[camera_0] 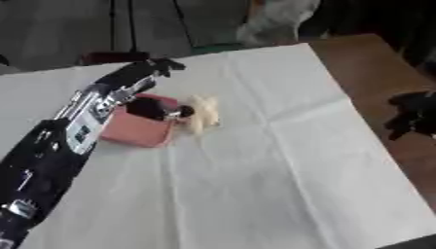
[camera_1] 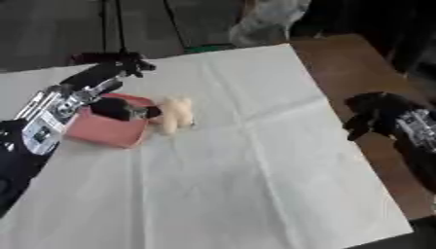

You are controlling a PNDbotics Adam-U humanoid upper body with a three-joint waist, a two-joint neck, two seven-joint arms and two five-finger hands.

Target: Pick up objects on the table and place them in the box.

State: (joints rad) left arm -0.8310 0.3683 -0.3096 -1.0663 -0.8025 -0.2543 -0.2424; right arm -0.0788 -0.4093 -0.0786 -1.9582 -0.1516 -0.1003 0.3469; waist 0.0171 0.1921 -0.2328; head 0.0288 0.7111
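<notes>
A big white cloth (camera_0: 281, 160) covers the table; it has fold lines running across it; a strip of bare brown table (camera_0: 374, 73) shows along the right side.

A pink box (camera_0: 136, 130) sits on the cloth, toward the left; it is open at the top. A small pale yellow soft thing (camera_0: 203, 115) lies just beside the right side of the box, touching it or almost touching it; it is on the cloth, not in the box; its shape looks like a teddy bear.

The left arm (camera_0: 60, 146) comes in from the lower left; it is black with silver parts; a small pale label sits on the arm, but no words on it can be read. The left hand (camera_0: 149, 73) is over the far side of the box; its long fingers point away toward the far edge of the cloth and look mostly straight; a dark thumb part (camera_0: 160, 110) reaches down over the open box, with its tip near the yellow thing; the hand holds nothing that can be seen.

The right hand (camera_1: 374, 116) is far off at the right, over the bare brown table; its dark fingers hang bent downward; nothing is in it.

No brand or writing can be read anywhere.
</notes>
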